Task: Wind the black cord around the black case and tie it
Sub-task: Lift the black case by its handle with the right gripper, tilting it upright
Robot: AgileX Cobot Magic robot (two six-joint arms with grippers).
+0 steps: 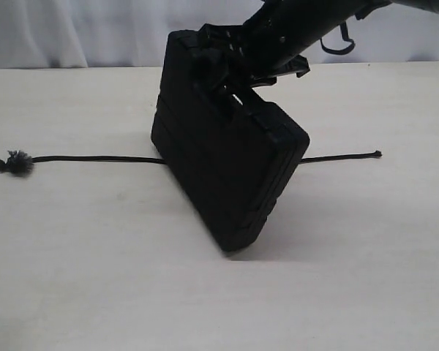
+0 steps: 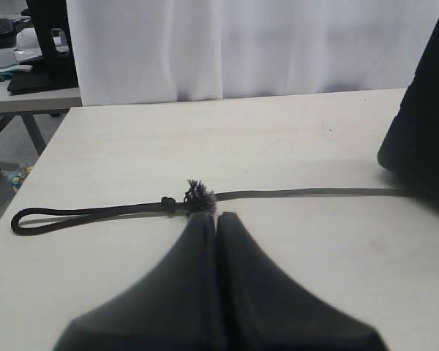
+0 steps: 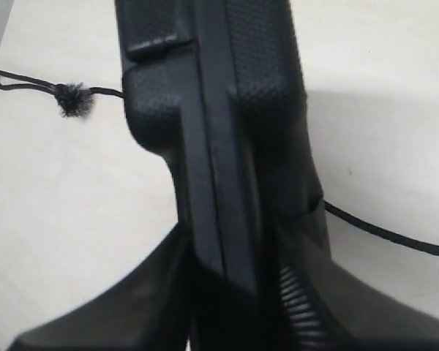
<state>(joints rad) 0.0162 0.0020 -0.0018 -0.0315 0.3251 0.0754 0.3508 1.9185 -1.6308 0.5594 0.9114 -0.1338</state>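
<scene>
We find the case (image 1: 227,168) tipped on one corner, its upper edge clamped in the right hand (image 3: 238,292), the cord (image 1: 95,159) lying nine-to-three across the surface (image 1: 95,256) behind it, frayed knot (image 2: 200,196) well below and beyond the closed, empty left hand (image 2: 216,223).

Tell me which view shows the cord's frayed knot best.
The left wrist view: the knot sits sharp in view, well below and beyond the shut left gripper, its fuzz clear. The exterior view shows the knot small, far left. The right wrist view shows it small, near the case.
</scene>
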